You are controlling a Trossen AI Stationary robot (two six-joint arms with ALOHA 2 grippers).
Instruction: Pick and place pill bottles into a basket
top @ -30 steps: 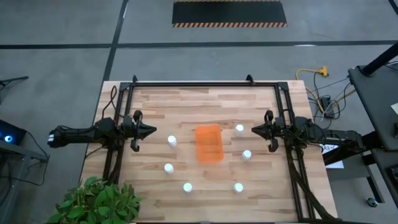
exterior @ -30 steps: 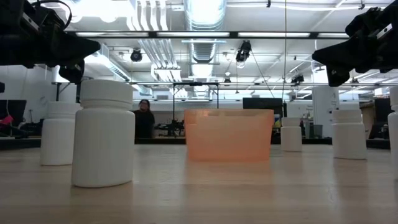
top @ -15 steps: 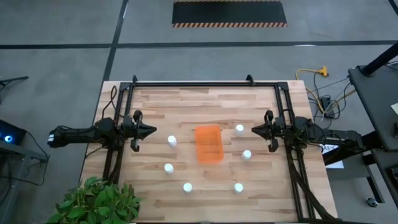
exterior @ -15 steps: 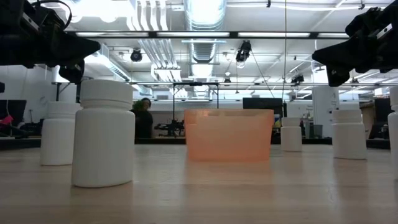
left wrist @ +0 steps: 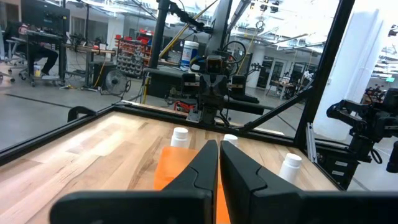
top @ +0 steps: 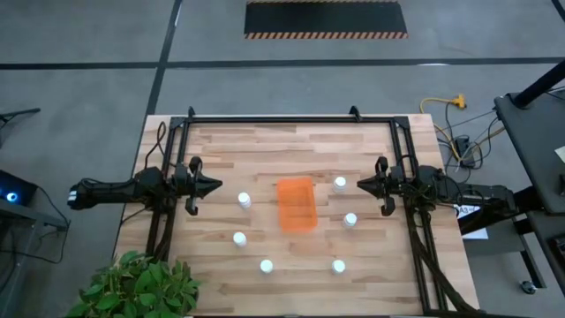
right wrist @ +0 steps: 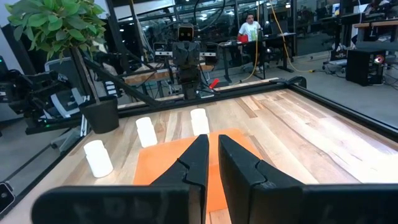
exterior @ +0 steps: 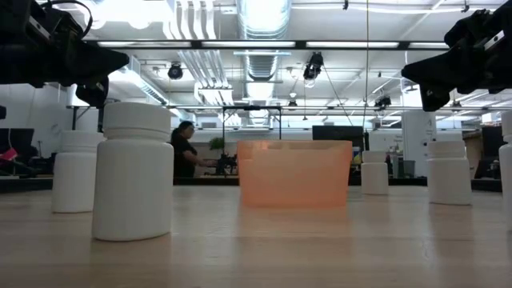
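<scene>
A: What is seen to have changed over the last second?

B: On the worktop (top: 265,146), nothing. The orange basket (top: 297,204) is found in the same spot, and all six pill bottles (top: 244,200) are left standing where they were. Only a person (exterior: 183,149) in the room behind the basket is seen to have shifted, now leaning toward a desk there.

A: How are the bottles placed?

B: All are taken from the basket as landmark. Three are set on its left-arm side: one just beside it, one (top: 238,238) nearer the front edge, one (top: 266,265) nearer still. Three are set on its right-arm side: one (top: 340,184) beside its far corner, one (top: 350,219) beside its near corner, one (top: 338,266) well toward the front. None is seen inside the basket.

A: And the pincers?

B: The left pincer (top: 214,186) is held above the worktop, well to the left-arm side of the basket, its fingers pressed together on nothing. The right pincer (top: 363,184) is held likewise on the opposite side, near the bottle at the far corner, fingers drawn narrow and empty.

A: What is meant for the task?

B: It is judged not yet begun. A pincer must be opened before any bottle can be grasped; the far-corner bottle seems the handiest for the right arm.
</scene>
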